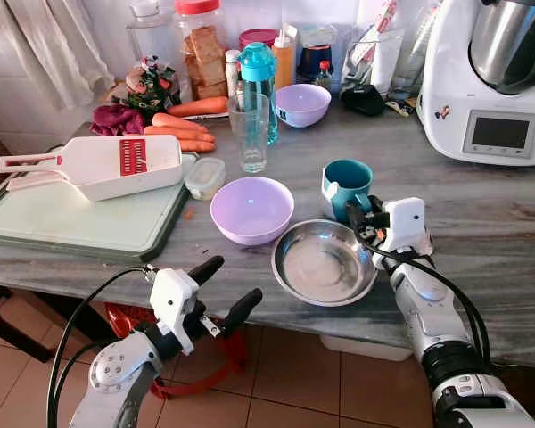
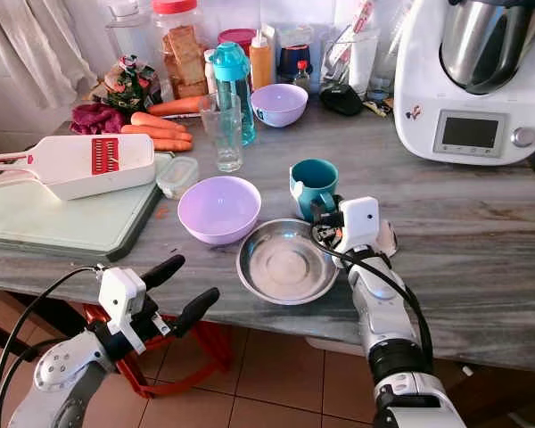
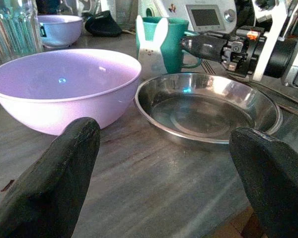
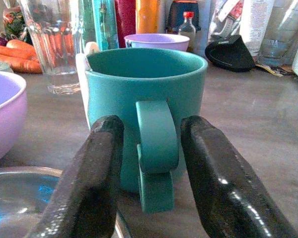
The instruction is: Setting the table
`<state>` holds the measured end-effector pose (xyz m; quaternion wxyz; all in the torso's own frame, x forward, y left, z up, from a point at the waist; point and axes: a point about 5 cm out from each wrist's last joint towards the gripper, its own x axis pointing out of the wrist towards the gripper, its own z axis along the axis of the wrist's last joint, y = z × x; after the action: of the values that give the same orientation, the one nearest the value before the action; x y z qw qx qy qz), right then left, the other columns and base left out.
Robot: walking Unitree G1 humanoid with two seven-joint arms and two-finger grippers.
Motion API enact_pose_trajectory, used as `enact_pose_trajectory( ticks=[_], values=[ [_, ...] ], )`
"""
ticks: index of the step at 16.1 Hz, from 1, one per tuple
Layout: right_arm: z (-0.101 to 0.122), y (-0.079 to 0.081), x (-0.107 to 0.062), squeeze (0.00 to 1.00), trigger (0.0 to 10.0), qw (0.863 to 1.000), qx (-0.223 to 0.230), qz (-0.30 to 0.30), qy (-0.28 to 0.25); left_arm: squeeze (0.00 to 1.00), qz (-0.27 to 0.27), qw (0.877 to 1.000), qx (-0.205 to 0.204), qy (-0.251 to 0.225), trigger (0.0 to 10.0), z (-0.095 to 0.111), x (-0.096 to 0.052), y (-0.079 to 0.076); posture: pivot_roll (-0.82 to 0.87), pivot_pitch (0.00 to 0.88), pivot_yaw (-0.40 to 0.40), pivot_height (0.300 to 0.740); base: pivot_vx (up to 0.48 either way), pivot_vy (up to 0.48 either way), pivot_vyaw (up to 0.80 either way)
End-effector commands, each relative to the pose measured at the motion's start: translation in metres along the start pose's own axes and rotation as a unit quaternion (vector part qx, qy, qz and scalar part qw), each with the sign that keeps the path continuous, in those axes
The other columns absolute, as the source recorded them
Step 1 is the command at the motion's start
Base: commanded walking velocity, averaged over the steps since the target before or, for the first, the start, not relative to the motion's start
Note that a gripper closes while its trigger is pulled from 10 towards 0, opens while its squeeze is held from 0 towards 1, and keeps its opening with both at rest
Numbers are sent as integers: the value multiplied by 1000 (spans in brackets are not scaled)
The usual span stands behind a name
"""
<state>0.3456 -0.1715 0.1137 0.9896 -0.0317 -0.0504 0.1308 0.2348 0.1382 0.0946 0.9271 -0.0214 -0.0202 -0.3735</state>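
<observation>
Teal mug [image 1: 349, 184]: upright on the surface [image 1: 481, 223], at 1 o'clock from the steel dish [image 1: 324, 261], its handle turned toward the robot.
Right hand [image 4: 151, 163]: just short of the mug, which lies at 12 o'clock from it; the 2 fingers [image 4: 89, 183] are parted a little wider than the handle and flank it (no contact that I can make out), holding nothing.
Nearer arm: the right, by a wide margin.
Left hand [image 1: 223, 290]: released and wide, off the surface's front edge, facing the purple bowl [image 1: 251, 208] and the dish.
</observation>
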Motion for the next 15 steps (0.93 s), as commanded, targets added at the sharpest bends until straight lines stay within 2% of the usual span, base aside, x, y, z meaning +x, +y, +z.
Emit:
enact_pose_trajectory(
  ticks=[1, 6, 10, 13, 15],
  values=[
    [6, -1, 4, 1000, 10000, 1000, -2, 0, -11, 0, -4, 1000, 3, 0, 10000, 2, 0, 0, 92, 39, 71, 740, 0, 0, 0],
    [26, 1, 8, 1000, 10000, 998, -23, 6, -55, 0, 0, 1000, 3, -2, 10000, 0, 1, 0, 93, 28, 67, 740, 0, 0, 0],
    [48, 4, 7, 1000, 10000, 994, -17, -6, -107, 0, 0, 1000, 2, -3, 10000, -2, 4, 0, 87, 16, 71, 740, 0, 0, 0],
    [62, 8, -2, 1000, 10000, 990, -15, -18, -138, 0, 0, 1000, 4, -5, 10000, -1, 5, 2, 85, 12, 71, 740, 0, 0, 0],
    [64, 14, -18, 1000, 10000, 988, -21, -20, -151, 0, 3, 1000, 2, -7, 10000, -2, 7, 2, 80, 3, 68, 740, 0, 0, 0]
  ],
)
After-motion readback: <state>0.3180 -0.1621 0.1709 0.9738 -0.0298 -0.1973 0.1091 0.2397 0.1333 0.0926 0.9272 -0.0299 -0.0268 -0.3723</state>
